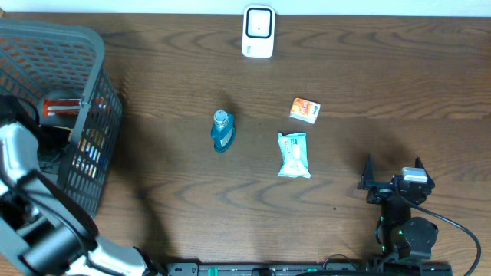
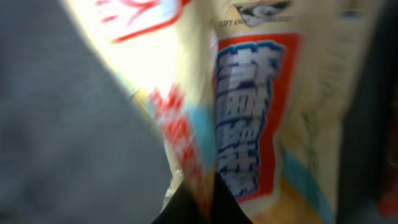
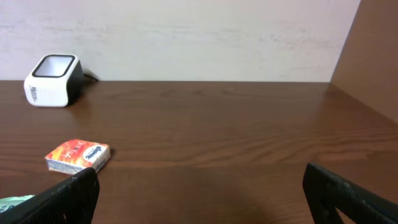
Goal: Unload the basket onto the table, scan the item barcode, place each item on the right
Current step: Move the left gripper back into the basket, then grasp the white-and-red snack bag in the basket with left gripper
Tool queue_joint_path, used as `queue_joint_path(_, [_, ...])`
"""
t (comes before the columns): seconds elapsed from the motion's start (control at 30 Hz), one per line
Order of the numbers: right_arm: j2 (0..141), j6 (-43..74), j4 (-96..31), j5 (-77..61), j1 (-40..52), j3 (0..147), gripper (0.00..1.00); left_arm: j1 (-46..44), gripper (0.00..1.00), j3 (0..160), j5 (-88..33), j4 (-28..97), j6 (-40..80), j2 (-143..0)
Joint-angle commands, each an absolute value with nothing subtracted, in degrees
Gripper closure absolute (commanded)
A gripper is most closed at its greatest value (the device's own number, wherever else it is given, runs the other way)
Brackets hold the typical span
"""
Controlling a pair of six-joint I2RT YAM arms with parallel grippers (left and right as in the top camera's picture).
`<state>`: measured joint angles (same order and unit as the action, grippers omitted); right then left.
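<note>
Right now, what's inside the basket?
In the basket: the left jaws, shut on a yellow snack packet, and a red-orange item. The left arm and mesh hide the rest.

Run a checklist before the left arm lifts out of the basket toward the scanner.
1. Left gripper shut on the snack packet: ok.
2. Barcode on the packet located: cannot tell, the left wrist view is blurred.
3. Packet free of other goods in the basket: cannot tell.
4. Scanner standing, nothing close around it: ok.
5. Right gripper open and off to the side: ok.
</note>
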<state>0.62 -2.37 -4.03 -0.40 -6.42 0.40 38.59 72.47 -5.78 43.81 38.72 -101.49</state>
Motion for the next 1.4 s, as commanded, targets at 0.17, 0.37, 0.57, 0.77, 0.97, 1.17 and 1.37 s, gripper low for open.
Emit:
queue_joint_path(0.17, [0.38,-3.09,-4.27,-0.36,-6.66,0.32,0.01,38.83,0.93,73.10,-4.45,41.41,37.98,-77.54])
queue_joint_path(0.37, [0.38,-3.09,-4.27,-0.36,-6.66,0.32,0.01,38.83,0.61,73.06,1.98,41.50,38.00,-66.13])
queue_joint_path(0.57, [0.38,-3.09,-4.25,-0.36,-6.66,0.32,0.01,38.83,0.01,72.86,5.43,45.50,38.50,-70.11])
queue_joint_path(0.77, [0.38,-3.09,-4.27,-0.36,-6.66,0.32,0.01,38.83,0.02,72.62,-0.36,47.00,39.51,-83.79])
queue_joint_path(0.97, [0.38,-3.09,-4.27,-0.36,-6.66,0.32,0.01,38.85,0.02,72.62,-1.23,47.00,39.75,-97.03])
queue_joint_path(1.17, [0.38,-3.09,-4.25,-0.36,-6.66,0.32,0.01,38.83,0.02,72.62,-1.54,44.38,39.70,-106.80])
queue_joint_path(1.37, [0.38,-3.09,-4.27,-0.36,-6.66,0.32,0.01,38.83,0.78,72.62,-2.59,43.33,39.68,-112.81])
